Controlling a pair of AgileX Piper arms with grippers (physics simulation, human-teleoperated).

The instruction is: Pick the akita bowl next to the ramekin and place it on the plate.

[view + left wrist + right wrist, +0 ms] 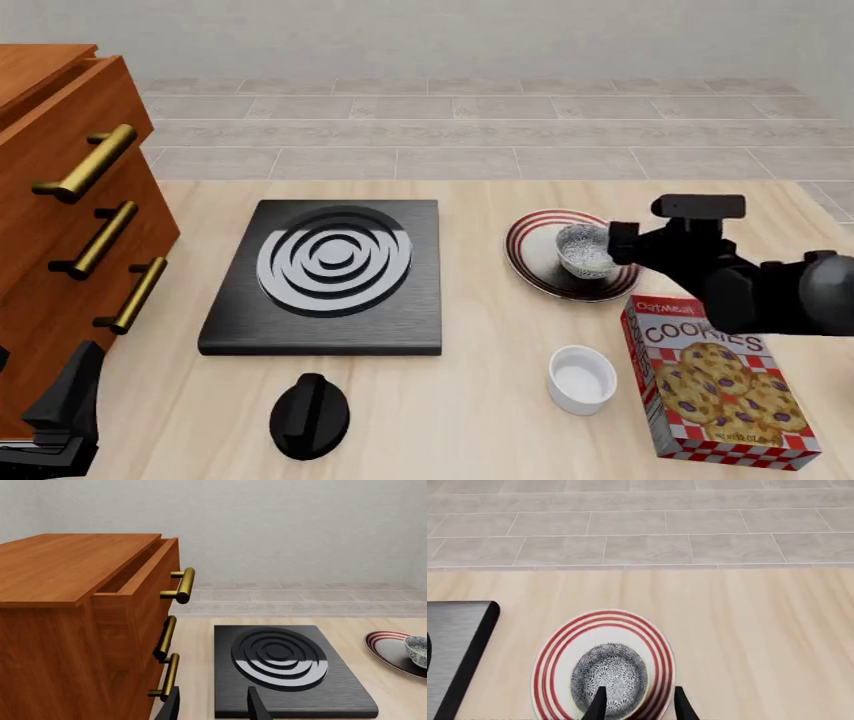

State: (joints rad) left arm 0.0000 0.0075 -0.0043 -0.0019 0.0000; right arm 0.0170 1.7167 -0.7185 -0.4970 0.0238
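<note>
The speckled grey akita bowl (583, 250) (610, 677) (417, 650) sits upright on the red-ringed plate (534, 225) (554, 650) (383, 640), toward its near right part. My right gripper (621, 243) (639, 706) is just right of the bowl and open. Its fingers straddle the bowl's right rim, one over the bowl and one outside it. The plain white ramekin (582, 378) stands on the table in front of the plate. My left gripper (67, 405) (215, 707) is open and holds nothing, low at the near left beside the cabinet.
A black square stove (334, 270) with white rings lies left of the plate. A wooden drawer cabinet (67, 200) with brass handles fills the left side, its top drawer slightly out. A cookies box (714, 385) lies right of the ramekin. A black knob-shaped object (310, 415) sits near the front edge.
</note>
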